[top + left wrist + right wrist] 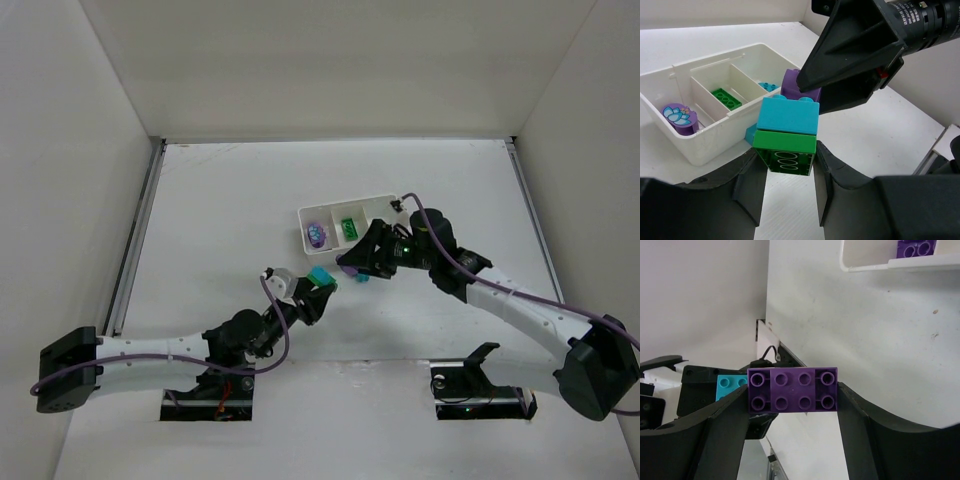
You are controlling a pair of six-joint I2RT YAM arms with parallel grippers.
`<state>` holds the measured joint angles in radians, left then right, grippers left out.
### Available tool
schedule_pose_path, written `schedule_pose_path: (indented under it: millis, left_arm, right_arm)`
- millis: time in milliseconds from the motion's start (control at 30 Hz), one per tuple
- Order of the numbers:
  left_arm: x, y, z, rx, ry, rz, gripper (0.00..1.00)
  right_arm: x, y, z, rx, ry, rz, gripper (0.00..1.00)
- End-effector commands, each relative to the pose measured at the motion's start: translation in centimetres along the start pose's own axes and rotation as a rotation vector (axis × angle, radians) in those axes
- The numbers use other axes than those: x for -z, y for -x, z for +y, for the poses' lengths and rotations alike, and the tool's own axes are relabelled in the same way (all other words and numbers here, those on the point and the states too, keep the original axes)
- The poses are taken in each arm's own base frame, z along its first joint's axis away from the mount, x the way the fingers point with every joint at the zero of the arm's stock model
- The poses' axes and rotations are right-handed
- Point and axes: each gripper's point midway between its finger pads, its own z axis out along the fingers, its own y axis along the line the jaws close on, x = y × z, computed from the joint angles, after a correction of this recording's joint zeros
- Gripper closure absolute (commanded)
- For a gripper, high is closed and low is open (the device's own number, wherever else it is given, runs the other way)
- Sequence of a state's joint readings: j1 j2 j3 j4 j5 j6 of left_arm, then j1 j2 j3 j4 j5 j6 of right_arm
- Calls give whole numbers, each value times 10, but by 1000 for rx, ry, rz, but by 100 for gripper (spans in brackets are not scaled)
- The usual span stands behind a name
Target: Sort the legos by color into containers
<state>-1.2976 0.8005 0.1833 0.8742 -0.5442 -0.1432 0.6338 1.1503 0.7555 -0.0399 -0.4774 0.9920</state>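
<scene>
My left gripper (788, 156) is shut on a green lego (785, 152) with a teal lego (789, 116) stacked on top, held above the table (240, 220). My right gripper (792, 399) is shut on a purple lego (792, 390), studs facing its camera, right beside the teal one (729, 388). In the top view the left gripper (318, 290) and the right gripper (353, 266) meet just in front of the white tray (345, 205). The tray's containers hold a purple flower piece (677, 116), a green lego (726, 98) and a teal lego (769, 86). Another teal piece (749, 134) lies by the tray.
The right arm (875, 45) looms close over the left gripper and covers the tray's right end in the top view. White walls (60, 150) enclose the table on three sides. A metal rail (135, 240) runs along the left edge.
</scene>
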Motion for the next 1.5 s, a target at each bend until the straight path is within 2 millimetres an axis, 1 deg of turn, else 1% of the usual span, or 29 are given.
schedule_pose_path:
  millis: [0, 100, 167, 300, 400, 500, 567, 633, 733, 800, 967, 1067, 1133, 1200, 1300, 1367, 1467]
  left_arm:
    - [0, 12, -1, 41, 2, -44, 80]
    - [2, 9, 9, 36, 42, -35, 80]
    - [4, 9, 21, 32, 104, -35, 80]
    - [12, 13, 41, 36, 206, -54, 78]
    - [18, 12, 50, 56, 247, -60, 78]
    - [23, 7, 59, 70, 283, -55, 78]
    - [24, 3, 70, 65, 328, -53, 78]
    - [24, 6, 78, 67, 360, -59, 78]
    - [22, 21, 85, 69, 404, -78, 77]
    - [19, 34, 92, 72, 437, -94, 77]
    - [10, 60, 117, 67, 532, -136, 77]
    - [0, 70, 123, 78, 528, -137, 76]
    - [-8, 68, 127, 91, 521, -109, 76]
    - [-13, 60, 134, 122, 514, -82, 75]
    - [-17, 52, 145, 206, 500, -63, 75]
    - [-17, 56, 150, 261, 480, -71, 75]
    - [-18, 63, 147, 317, 412, -75, 75]
  right_arm:
    - [3, 17, 7, 72, 2, -82, 46]
    - [1, 35, 4, 124, -52, -158, 46]
    - [-1, 51, 0, 176, -108, -230, 46]
    - [-12, 72, -1, 278, -214, -327, 45]
    - [-27, 72, 1, 329, -235, -322, 45]
    - [-42, 76, -3, 364, -264, -319, 45]
    - [-49, 81, 0, 377, -256, -330, 45]
    - [-54, 87, 6, 399, -238, -346, 45]
    - [-58, 93, 13, 419, -226, -359, 44]
    - [-63, 96, 14, 424, -223, -361, 44]
    - [-85, 101, 4, 435, -249, -342, 44]
    - [-96, 104, 1, 444, -263, -334, 44]
    - [-99, 107, 0, 448, -271, -339, 44]
    - [-102, 108, 0, 453, -275, -339, 43]
    - [-105, 109, -1, 464, -280, -334, 42]
    - [-109, 109, -6, 464, -291, -327, 41]
    - [-118, 106, -12, 459, -299, -312, 41]
